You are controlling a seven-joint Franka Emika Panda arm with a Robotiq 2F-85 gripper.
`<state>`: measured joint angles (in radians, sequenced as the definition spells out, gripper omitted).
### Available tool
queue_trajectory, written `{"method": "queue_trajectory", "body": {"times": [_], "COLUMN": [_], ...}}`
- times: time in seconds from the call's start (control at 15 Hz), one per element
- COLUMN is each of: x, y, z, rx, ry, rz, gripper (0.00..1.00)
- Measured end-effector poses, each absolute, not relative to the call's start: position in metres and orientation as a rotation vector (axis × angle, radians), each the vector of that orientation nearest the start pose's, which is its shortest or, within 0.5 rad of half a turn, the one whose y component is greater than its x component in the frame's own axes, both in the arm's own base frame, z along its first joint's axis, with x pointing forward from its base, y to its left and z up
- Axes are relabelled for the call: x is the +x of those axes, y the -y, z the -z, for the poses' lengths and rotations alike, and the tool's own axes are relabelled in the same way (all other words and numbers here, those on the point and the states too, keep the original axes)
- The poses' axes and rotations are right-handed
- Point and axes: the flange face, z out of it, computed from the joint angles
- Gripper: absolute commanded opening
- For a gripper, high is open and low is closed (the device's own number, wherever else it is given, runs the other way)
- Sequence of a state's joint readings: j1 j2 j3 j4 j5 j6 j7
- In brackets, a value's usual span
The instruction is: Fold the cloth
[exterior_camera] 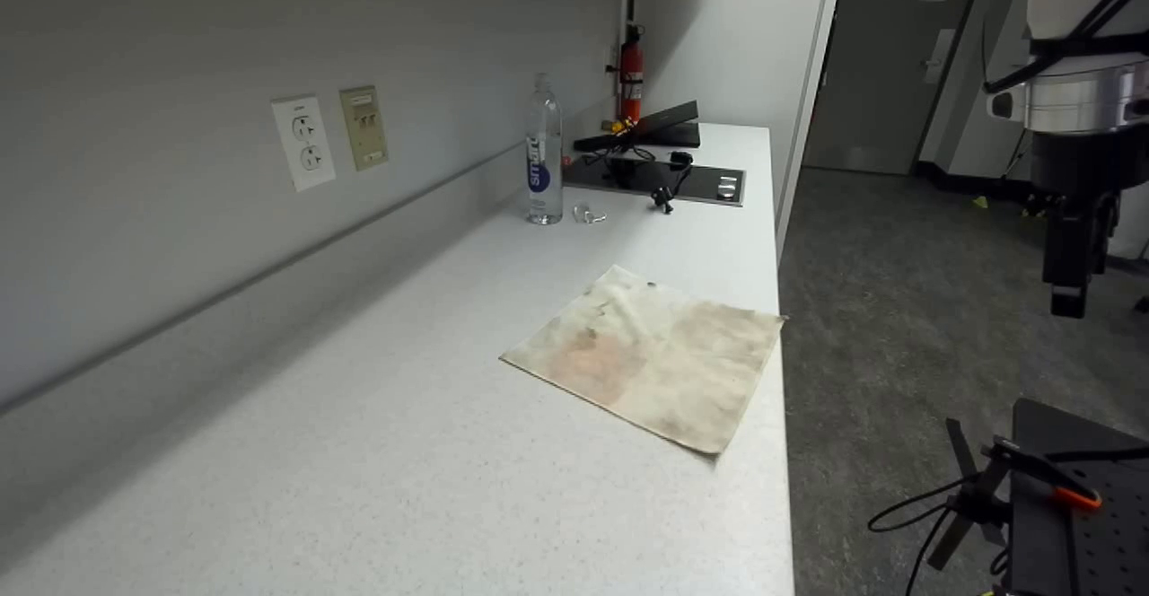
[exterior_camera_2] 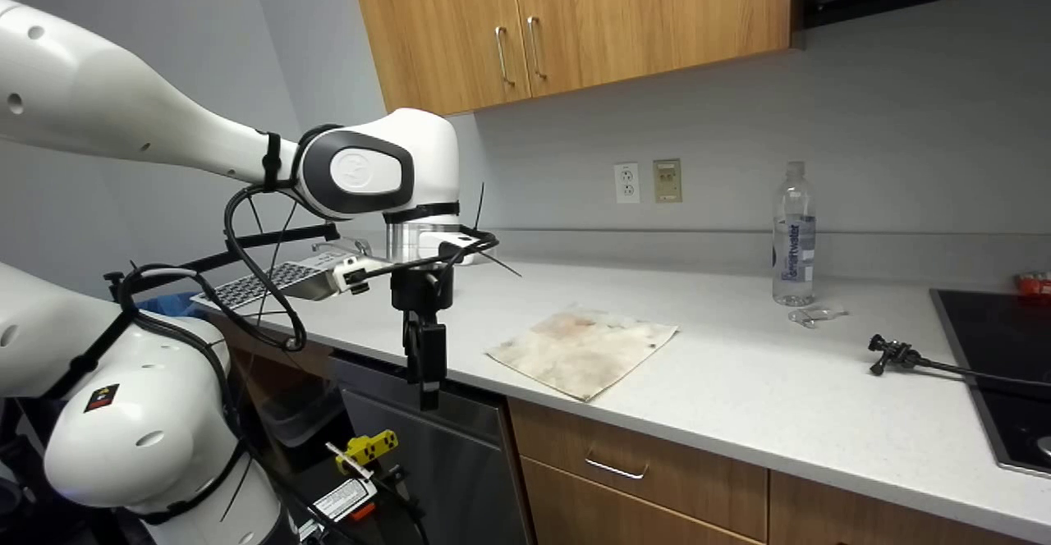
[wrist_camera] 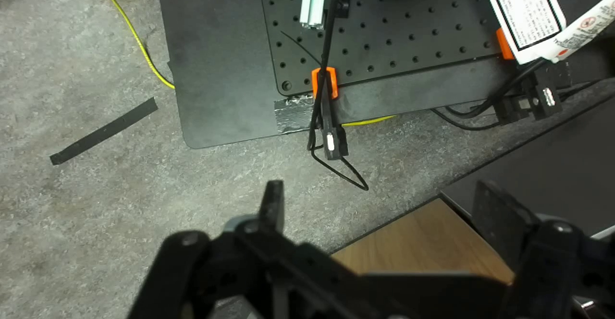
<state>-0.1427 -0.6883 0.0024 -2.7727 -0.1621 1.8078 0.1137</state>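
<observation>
A stained cream cloth lies flat and spread out on the white counter, one corner at the counter's front edge. It also lies flat in an exterior view. My gripper points down in front of the counter's front edge, to the left of the cloth in that view, apart from it. It also hangs beyond the counter over the floor in an exterior view. In the wrist view the gripper has its two fingers wide apart with nothing between them. The cloth is out of the wrist view.
A water bottle stands near the wall, with a small clear plastic piece beside it. A black mount with a cable lies by the cooktop. Wooden cabinets hang above. The robot's black base table stands before the counter.
</observation>
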Motion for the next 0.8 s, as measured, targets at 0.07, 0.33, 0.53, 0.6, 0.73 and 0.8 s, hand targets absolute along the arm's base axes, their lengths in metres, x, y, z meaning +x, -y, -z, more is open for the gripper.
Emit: {"method": "queue_trajectory", "body": {"times": [0.07,0.33,0.53,0.6,0.73,0.8], "x": [0.289,0.291,0.295,0.297,0.301,0.304], "y": [0.055,0.054,0.054,0.054,0.054,0.054], "z": [-0.387,-0.388,-0.393,-0.395,-0.4,-0.403], "rx": [-3.243,-3.245,-3.237,-3.23,-3.213,-3.204], "ry": [-0.317,-0.313,-0.313,-0.316,-0.325,-0.328], "rz": [-0.457,-0.445,-0.401,-0.38,-0.327,-0.29], "gripper": [1.0,1.0,1.0,1.0,1.0,1.0]}}
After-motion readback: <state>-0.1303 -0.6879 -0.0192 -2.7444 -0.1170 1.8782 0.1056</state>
